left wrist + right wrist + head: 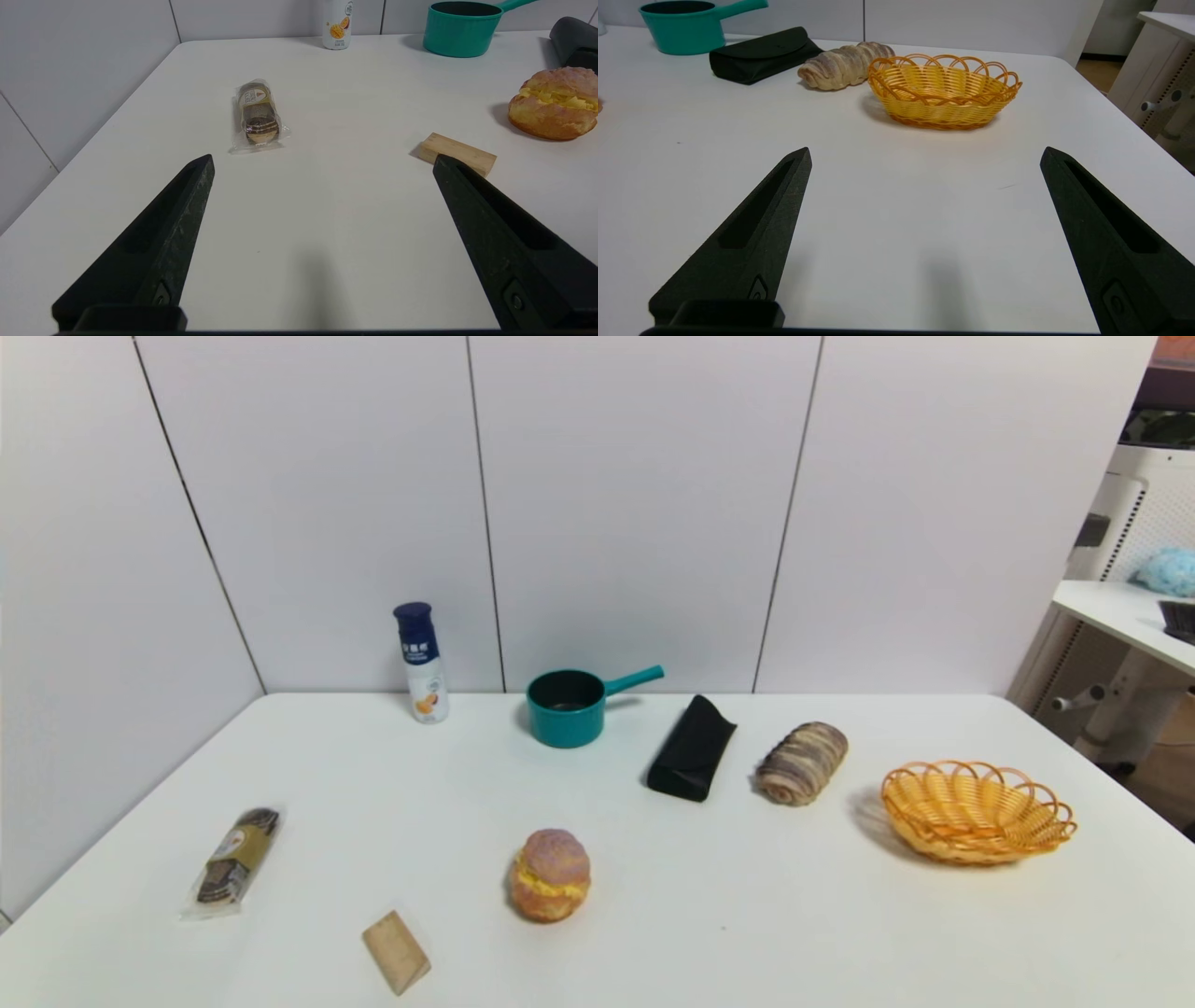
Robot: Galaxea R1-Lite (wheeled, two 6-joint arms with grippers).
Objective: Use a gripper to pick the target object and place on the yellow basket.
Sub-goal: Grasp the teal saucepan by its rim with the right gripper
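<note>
Standing upright near the back wall of the white surface [653, 915], the teal saucepan [567, 707] is seen with its dark inside showing and its straight handle pointing toward the robot's right. Just to its right the black folded pouch [692, 748] is laid, and beyond that a striped bread roll [801, 763], close to the pouch but apart from it. The yellow basket [977, 810] is set farther right, holding nothing, well apart from the saucepan. A white bottle with a dark blue cap [421, 663] is stood left of the saucepan by the wall. Nearer the robot, a cream-filled bun [550, 875], a small wooden block [396, 952] and a wrapped pack of biscuits [232, 861] are spread along the front left. The left gripper [322, 161] is held low over the front left of the surface, jaws wide apart with nothing between them. The right gripper [924, 154] is held likewise over the front right, jaws spread and bare, with the basket ahead of it.
</note>
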